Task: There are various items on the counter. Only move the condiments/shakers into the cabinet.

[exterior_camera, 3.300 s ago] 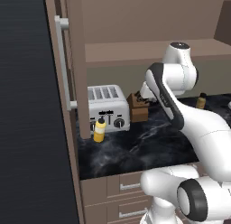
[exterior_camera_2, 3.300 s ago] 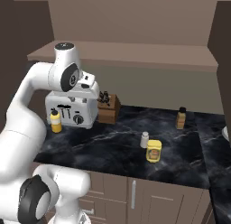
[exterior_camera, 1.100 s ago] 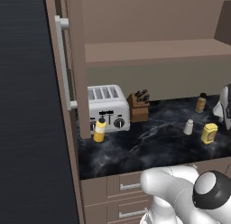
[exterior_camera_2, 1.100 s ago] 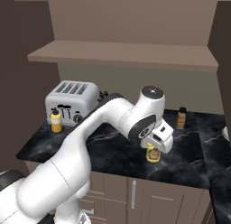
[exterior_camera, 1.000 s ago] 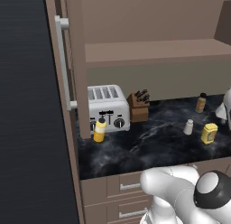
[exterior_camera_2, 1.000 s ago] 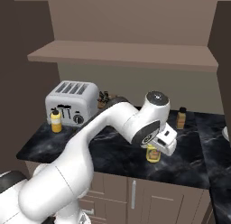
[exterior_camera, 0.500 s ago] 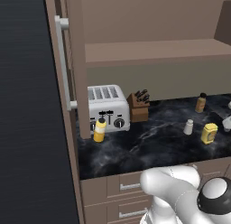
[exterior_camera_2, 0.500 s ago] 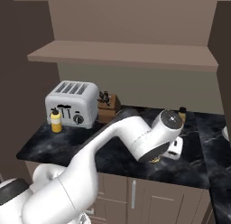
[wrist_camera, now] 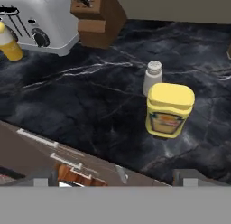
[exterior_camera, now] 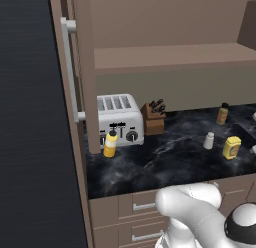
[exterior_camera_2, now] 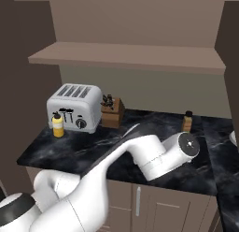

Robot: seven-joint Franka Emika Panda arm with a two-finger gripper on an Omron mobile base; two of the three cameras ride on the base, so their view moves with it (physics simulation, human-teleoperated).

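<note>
In the hand view the squat yellow bottle (wrist_camera: 169, 110) stands upright on the black counter (wrist_camera: 76, 105), with the pale grey shaker (wrist_camera: 152, 77) just behind it. My gripper (wrist_camera: 115, 179) is open, fingers wide apart, hovering short of the bottle over the counter's front edge and holding nothing. The yellow squeeze bottle (wrist_camera: 9, 44) stands by the toaster's corner. The left base view shows the squeeze bottle (exterior_camera: 110, 143), shaker (exterior_camera: 209, 140) and squat bottle (exterior_camera: 231, 147) below the cabinet shelf (exterior_camera: 170, 57). In the right base view my arm (exterior_camera_2: 158, 154) reaches low to the right, hiding the shaker and squat bottle.
The silver toaster (exterior_camera: 117, 119) and brown knife block (exterior_camera: 154, 118) stand at the back left of the counter. A small brown bottle (exterior_camera: 222, 113) sits at the back right. The cabinet door with its long bar handle (exterior_camera: 70, 67) stands open on the left.
My arm has swung right and down toward the counter's front edge, its hand leaving the left base view and its forearm now covering the squat bottle in the right base view. The jaws stayed open.
</note>
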